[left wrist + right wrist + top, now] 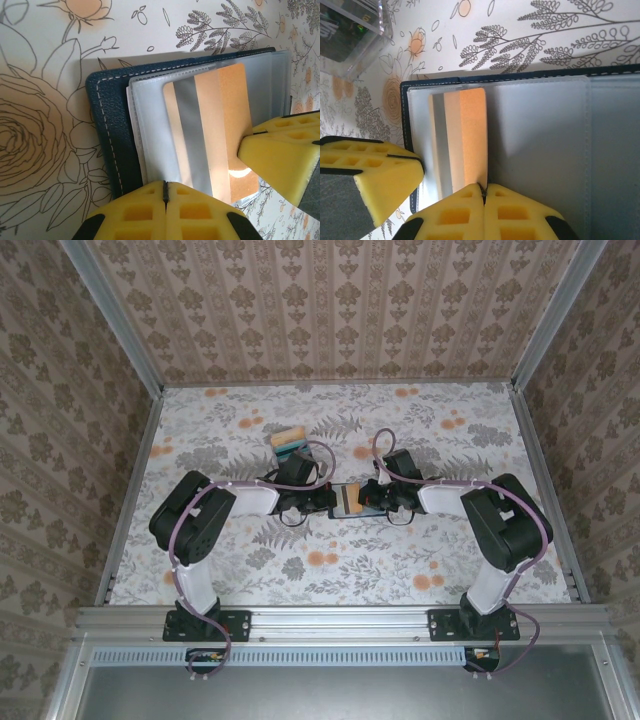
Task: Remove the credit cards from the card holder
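We see the card holder (107,130) lying open and flat on the flowery table (400,560), in the middle, between the two arms. It is dark blue outside, with a line of white stitches near its edge. Inside it has see-through pockets. A tan card (210,130) with a grey stripe lies among those pockets. We cannot tell how far in it sits.

From above, the holder looks small, and both arms bend in to it from the two sides. This view also shows a clear rack (290,443) farther back on the table, with a yellow card and a teal card in it.

The left wrist camera looks at the holder from close by. The left gripper (165,192) has its yellow fingers pressed tight together at the near edge of the holder, by the see-through pockets. We cannot tell if they pinch anything. One yellow finger (280,155) of the other gripper touches the card's right edge.

The right wrist camera shows a wide blue-grey flap inside the holder, beside the card. The right gripper (483,195) is closed too, and its tips meet right at the card's corner. We cannot tell if the card is caught between them.
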{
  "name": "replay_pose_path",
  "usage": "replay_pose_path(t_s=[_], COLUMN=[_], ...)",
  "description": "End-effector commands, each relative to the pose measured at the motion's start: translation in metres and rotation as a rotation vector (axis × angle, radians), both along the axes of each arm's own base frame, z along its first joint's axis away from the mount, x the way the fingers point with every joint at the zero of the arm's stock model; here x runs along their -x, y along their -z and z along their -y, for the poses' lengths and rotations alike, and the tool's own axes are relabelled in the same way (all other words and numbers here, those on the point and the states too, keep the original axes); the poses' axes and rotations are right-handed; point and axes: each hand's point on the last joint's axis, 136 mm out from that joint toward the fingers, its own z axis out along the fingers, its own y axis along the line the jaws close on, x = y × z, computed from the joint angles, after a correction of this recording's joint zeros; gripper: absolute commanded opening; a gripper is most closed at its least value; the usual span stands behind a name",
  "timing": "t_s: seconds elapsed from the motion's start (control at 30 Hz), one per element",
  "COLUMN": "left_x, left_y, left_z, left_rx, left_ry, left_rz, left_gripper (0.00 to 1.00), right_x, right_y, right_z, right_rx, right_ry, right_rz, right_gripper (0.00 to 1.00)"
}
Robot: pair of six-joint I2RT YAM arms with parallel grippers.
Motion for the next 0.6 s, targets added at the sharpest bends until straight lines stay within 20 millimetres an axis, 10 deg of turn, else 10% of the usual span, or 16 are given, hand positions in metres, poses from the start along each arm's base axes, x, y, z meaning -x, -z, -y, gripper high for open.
replay_pose_path(t_s=[0.0,0.57], left_x=[0.008,0.002], left_y=[0.013,-0.029], left_z=[-0.005,0.001], left_rx=[-0.035,0.031], left_ry=[0.004,0.009], left_rz=[-0.046,0.019], left_gripper=[0.0,0.07], right_x=[0.007,0.019], right_y=[0.006,-0.058], right_z=[0.018,0.05], right_rx=[0.039,-0.015], right_ry=[0.035,0.086], right_rz=[-0.026,0.118], right_gripper=[0.0,0.0])
